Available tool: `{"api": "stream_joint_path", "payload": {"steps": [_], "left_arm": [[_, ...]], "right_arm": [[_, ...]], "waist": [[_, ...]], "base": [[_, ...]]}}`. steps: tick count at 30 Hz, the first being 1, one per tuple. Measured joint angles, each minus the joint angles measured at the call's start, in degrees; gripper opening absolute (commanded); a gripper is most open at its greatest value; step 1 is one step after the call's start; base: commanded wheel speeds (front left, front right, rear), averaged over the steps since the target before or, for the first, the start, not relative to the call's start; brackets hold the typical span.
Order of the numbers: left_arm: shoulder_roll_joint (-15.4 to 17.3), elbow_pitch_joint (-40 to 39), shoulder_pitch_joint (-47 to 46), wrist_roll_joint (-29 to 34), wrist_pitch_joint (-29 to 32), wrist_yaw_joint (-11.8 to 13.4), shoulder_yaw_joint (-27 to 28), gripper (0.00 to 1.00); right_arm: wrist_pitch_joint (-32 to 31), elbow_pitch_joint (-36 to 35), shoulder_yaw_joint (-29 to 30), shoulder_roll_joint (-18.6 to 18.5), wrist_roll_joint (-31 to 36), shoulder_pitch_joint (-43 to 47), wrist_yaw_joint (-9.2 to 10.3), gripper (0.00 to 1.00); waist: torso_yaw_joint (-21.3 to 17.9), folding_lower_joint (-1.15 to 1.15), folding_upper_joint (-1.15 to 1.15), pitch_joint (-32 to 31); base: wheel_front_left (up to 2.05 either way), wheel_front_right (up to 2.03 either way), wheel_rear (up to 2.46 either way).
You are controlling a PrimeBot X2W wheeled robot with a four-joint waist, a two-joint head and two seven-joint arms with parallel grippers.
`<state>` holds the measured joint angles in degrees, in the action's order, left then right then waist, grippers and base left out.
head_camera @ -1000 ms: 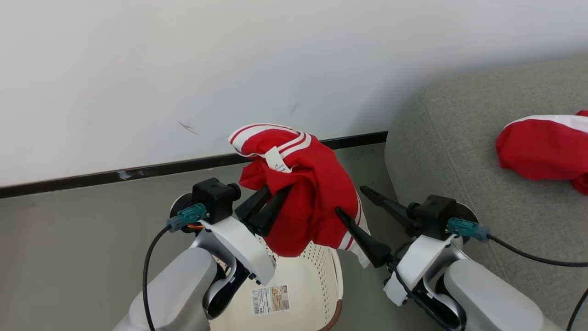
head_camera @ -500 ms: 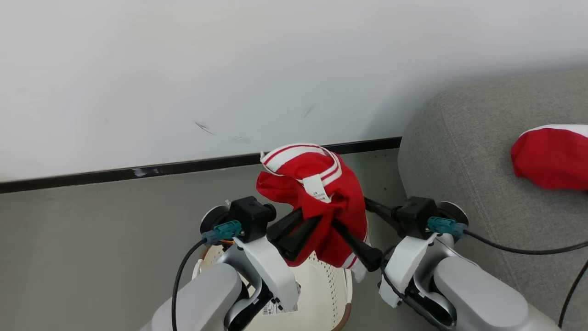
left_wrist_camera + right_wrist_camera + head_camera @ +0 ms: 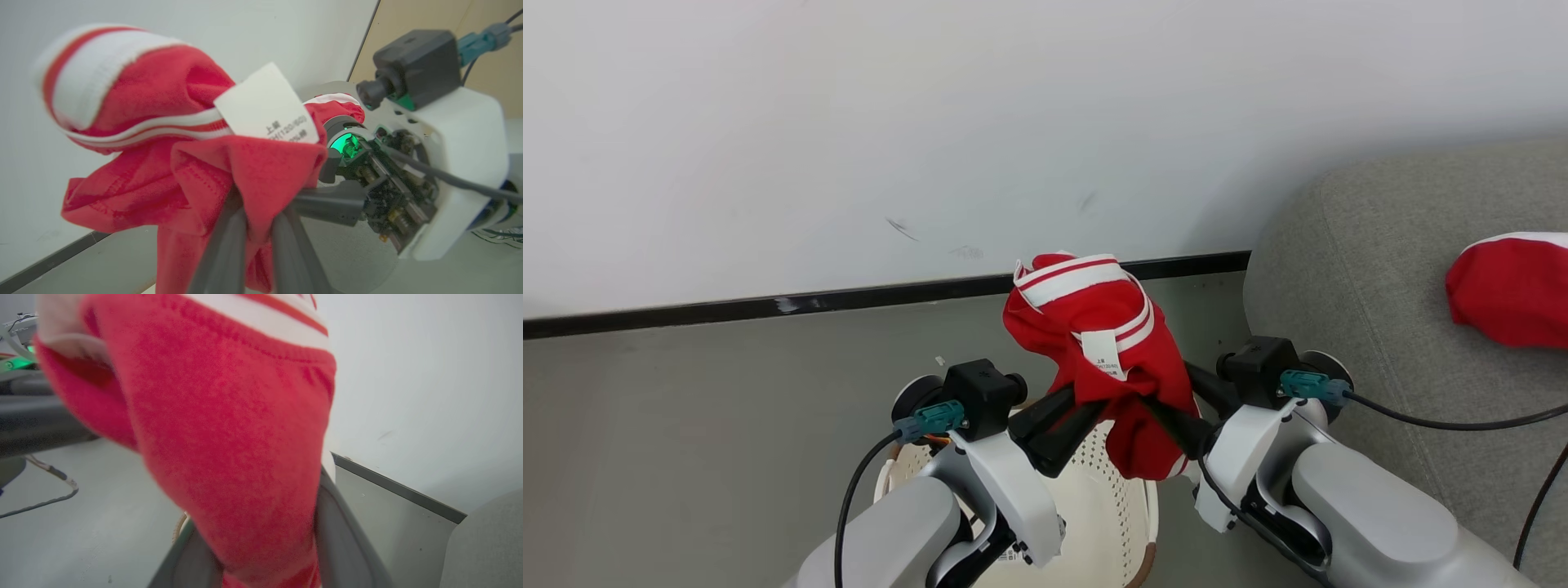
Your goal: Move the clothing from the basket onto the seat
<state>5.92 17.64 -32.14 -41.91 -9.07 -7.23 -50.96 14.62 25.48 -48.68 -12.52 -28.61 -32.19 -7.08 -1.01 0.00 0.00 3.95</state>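
One piece of red, white-striped clothing [image 3: 1107, 347] hangs bunched above the cream perforated basket [image 3: 1094, 506]. My left gripper [image 3: 1085, 398] is shut on its lower folds; the left wrist view shows both fingers [image 3: 229, 249] pinching the red cloth [image 3: 184, 163]. From the right, my right gripper [image 3: 1168, 388] reaches in with its jaws apart, one finger in front of the bundle and one behind. In the right wrist view the cloth [image 3: 229, 428] fills the gap of that gripper [image 3: 253, 506]. A second red garment [image 3: 1511, 286] lies on the grey-green seat [image 3: 1372, 269].
A white wall with a dark baseboard [image 3: 768, 304] runs behind the basket. Grey floor [image 3: 686, 425] lies to the left. The seat's rounded corner stands close to my right arm, and a black cable [image 3: 1445, 423] trails from the right wrist across it.
The head camera has shifted. My right gripper has come in from the right and now straddles the held garment, its jaws narrower. The left gripper keeps its grip.
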Motion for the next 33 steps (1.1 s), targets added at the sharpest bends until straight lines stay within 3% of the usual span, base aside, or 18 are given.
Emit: {"api": "stream_joint_path", "payload": {"steps": [14,15,17,18,33], "left_arm": [[1.5,0.1,0.0,-0.9,-0.1,0.0,0.7,0.0],[1.6,0.2,0.0,-0.9,-0.1,0.0,0.9,0.12],[1.6,0.3,0.0,-0.9,-0.1,0.0,1.2,0.87],[1.7,0.4,0.0,-0.9,-0.3,0.0,1.3,1.0],[3.2,1.3,0.0,-0.9,-1.4,0.0,2.4,1.0]], "right_arm": [[0.0,0.7,0.8,0.7,-2.8,-0.4,0.0,0.0],[0.0,0.7,1.2,0.8,-3.1,-0.4,-0.01,0.0],[0.0,0.6,2.0,1.1,-3.9,-0.4,-0.02,0.0],[0.0,0.6,2.4,1.1,-4.3,-0.4,-0.02,0.0],[0.0,-0.3,7.8,-0.5,-5.2,-0.2,0.0,0.0]], "waist": [[-0.5,0.0,0.0,0.3],[-0.6,0.0,0.0,0.4],[-0.7,0.0,0.0,0.4],[-0.8,0.0,0.0,0.4],[-2.4,0.0,0.0,0.2]], "base": [[0.0,0.0,0.0],[0.0,0.0,0.0],[0.0,0.0,0.0],[0.0,0.0,0.0],[0.0,0.0,0.0]]}}
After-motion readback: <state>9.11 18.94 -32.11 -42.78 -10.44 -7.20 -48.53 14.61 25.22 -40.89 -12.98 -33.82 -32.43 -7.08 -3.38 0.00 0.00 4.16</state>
